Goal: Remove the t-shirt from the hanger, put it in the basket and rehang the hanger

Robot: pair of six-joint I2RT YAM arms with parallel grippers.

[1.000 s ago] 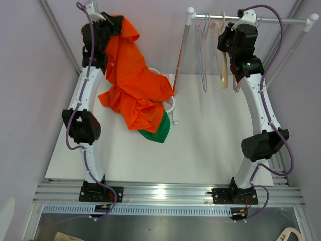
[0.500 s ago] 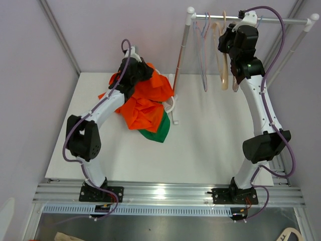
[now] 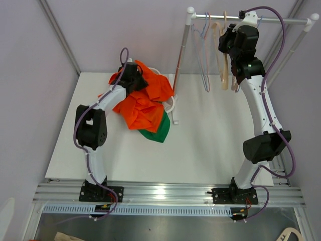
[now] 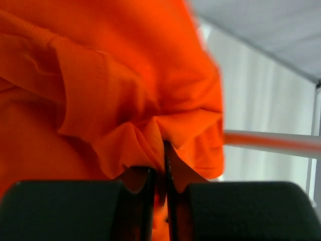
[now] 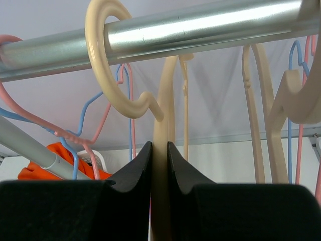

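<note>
**Set the shirt down, then let go softly**

Left gripper [image 4: 159, 163]: pinched shut on a fold of the orange t-shirt [image 4: 100, 75], low at the back left of the white table [image 3: 210, 145]. Rest of the shirt in a heap there, partly on top of a green cloth [image 3: 156, 131]. Well apart from the cream hanger [image 5: 163, 115], so most likely off it already.

Right gripper [image 5: 159, 150]: squeezed shut on that cream hanger, up at the metal rail [image 5: 200, 30], with the hook over the rail.

Doing this step well:
- Open the left jaws wide before moving away.
- Lift straight up, so no cloth gets caught and dragged.
- Hold the cream hanger steady with the right gripper, so nothing swings.
- Look at the white curved piece [image 3: 170, 104] touching the heap. Cannot tell if it is a hanger or a part of the rack. If cloth is looped on it, pull slowly.

Surface and room:
- Flat, smooth, white table top, easy for cloth to slide on.
- Rack pole [image 3: 181, 55] just beside the heap, so go carefully and do not bump it.
- Blue and pink wire hangers [image 3: 204, 65] on the rail near the cream one.
- Pale walls [image 3: 30, 75] close by at the left and back.
- Silver frame [image 3: 165, 193] along the near edge.
</note>
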